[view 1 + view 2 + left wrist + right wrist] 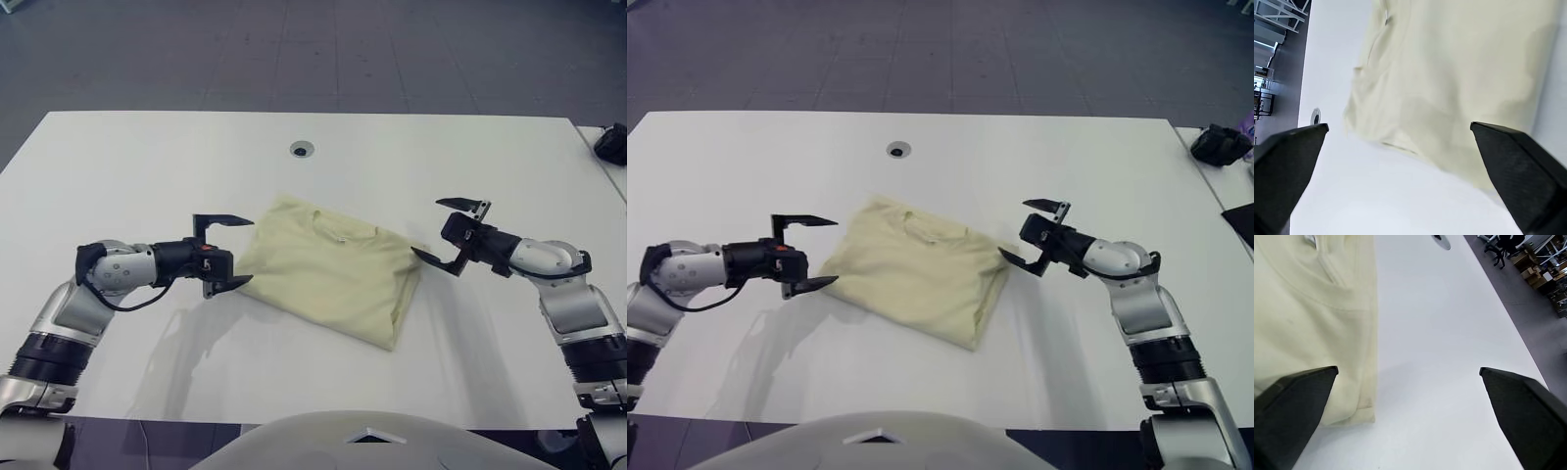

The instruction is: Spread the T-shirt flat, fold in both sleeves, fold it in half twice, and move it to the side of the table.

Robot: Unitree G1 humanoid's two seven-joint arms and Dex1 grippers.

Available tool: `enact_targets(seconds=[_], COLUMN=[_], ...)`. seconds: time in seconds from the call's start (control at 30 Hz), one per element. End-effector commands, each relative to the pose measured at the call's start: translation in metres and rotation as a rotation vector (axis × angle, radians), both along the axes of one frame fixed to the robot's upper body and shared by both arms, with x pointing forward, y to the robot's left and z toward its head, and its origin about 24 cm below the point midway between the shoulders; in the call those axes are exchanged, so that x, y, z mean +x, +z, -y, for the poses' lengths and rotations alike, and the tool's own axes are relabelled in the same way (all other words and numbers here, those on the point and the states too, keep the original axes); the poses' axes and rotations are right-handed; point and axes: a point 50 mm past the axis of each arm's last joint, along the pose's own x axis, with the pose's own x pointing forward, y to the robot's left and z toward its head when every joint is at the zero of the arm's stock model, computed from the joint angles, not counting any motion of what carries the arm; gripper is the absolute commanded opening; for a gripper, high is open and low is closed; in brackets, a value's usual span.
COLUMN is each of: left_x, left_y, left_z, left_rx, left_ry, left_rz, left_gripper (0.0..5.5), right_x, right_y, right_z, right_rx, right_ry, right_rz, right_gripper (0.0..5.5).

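Desk (147,157): white, with the T-shirt (328,274) lying about mid-desk, slightly toward the robot and rotated a bit.

T-shirt is already a compact, roughly rectangular bundle. The collar faces up near the far edge, no sleeve sticks out, and stacked layers show along the right and near edges. My read: spread and sleeve folds are done, and at least one half-fold is too. The layer thickness suggests both, but I can't confirm the count.

Left to do, as I judge it: the move to the side of the desk — the bundle sits nowhere near an edge.

Left gripper (251,251): spread wide, holding nothing, just beside the shirt's left edge.

Right gripper (426,227): also wide apart and empty, at the shirt's right corner. Lower finger is touching or just off the cloth — can't tell which.

Cable grommet (302,149) sits beyond the shirt, well apart from it.
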Motion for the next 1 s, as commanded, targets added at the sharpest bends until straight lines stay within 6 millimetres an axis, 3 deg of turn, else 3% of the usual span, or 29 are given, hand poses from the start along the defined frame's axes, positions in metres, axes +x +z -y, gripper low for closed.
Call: enact_targets(seconds=[0.03,0.33,0.6,1.0], left_x=[0.002,0.031,0.095,0.129], left_y=[-0.006,-0.036,-0.037,-0.029], left_z=[-0.004,-0.005,0.017,0.052], left_rx=[0.089,0.083,0.171,0.494], left_ry=[0.000,0.061,0.062,-0.129], left_rz=[0.031,0.007,0.066,0.353], left_gripper=[5.40,5.40,5.40,5.40], right_x=[0.001,-0.020,-0.046,-0.043], right_y=[-0.009,-0.007,0.005,0.001], right_z=[0.004,0.004,-0.026,-0.063], right_rx=[-0.099,-0.207,-0.049,0.100], right_ry=[0.052,0.181,0.208,0.206], right_rz=[-0.056,-0.154,-0.267,-0.351], right_gripper=[5.38,5.38,5.38,5.38])
